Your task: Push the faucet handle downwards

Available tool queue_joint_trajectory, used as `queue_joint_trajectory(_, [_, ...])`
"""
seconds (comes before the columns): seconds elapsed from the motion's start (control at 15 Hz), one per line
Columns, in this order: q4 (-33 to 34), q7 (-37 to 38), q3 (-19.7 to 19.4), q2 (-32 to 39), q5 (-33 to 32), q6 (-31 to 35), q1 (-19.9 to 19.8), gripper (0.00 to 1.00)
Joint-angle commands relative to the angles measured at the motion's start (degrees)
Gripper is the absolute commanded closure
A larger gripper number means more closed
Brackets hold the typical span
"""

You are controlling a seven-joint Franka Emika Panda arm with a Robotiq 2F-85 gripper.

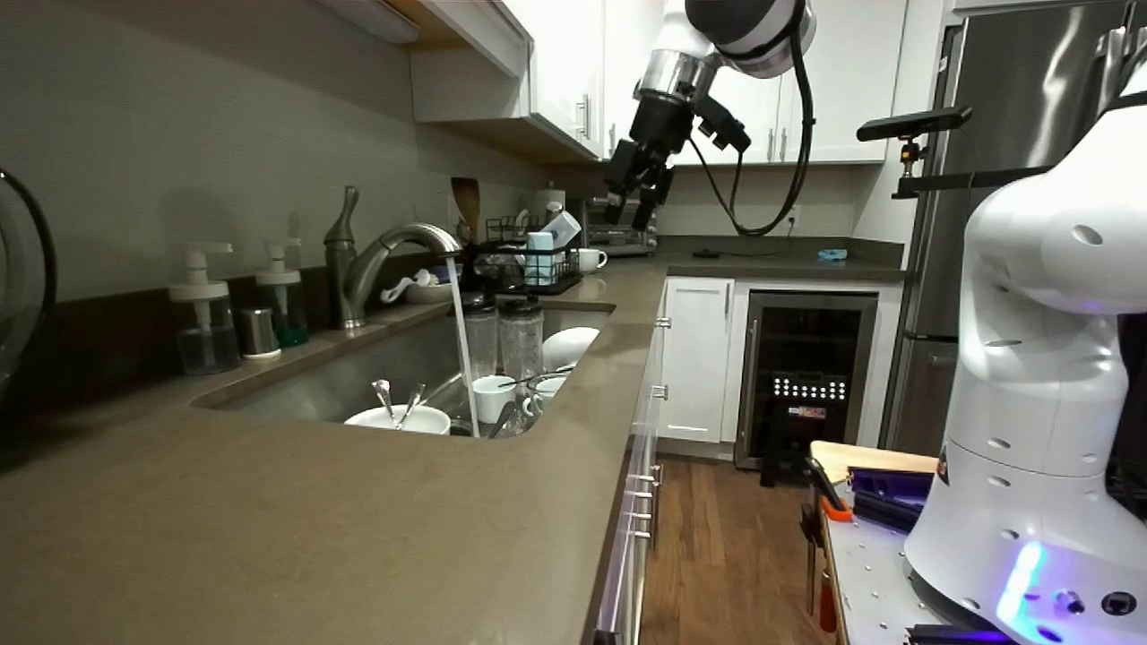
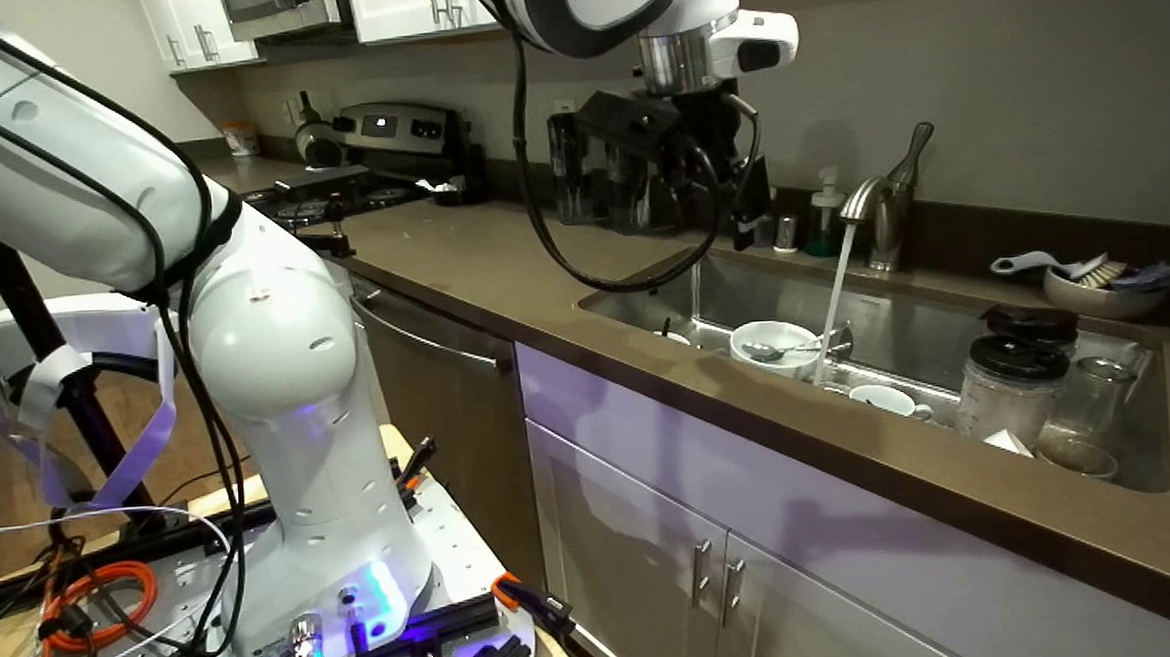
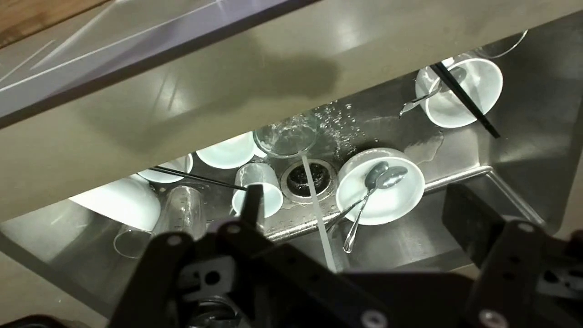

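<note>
Faucet handle (image 2: 912, 155) points up and gripper (image 3: 359, 207) gapes, the stove display (image 2: 379, 126) illegible.

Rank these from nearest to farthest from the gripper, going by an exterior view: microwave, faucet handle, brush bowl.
1. Faucet handle, a little to the right.
2. Brush bowl, farther right.
3. Microwave, far left, up in the background.

Brushed-metal faucet handle (image 2: 911, 156), steel sink (image 2: 946, 332), glossy bowl (image 3: 391, 200), matt tool (image 3: 357, 207), smooth countertop (image 1: 385, 528)
</note>
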Motion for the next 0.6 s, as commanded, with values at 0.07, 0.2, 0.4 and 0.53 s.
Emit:
queue_joint_trajectory(0.07, [0.14, -0.47, 0.74, 0.08, 0.65, -0.2, -0.82, 0.0])
queue_joint_trajectory(0.2, [0.54, -0.33, 1.01, 1.57, 0.78, 2.94, -0.41, 0.0])
queue_joint_trajectory(0.4, [-0.58, -0.47, 1.19, 2.22, 1.53, 10.54, 0.43, 0.0])
queue_joint_trajectory(0.53, [-0.96, -0.51, 1.23, 3.26, 1.88, 16.48, 1.08, 0.0])
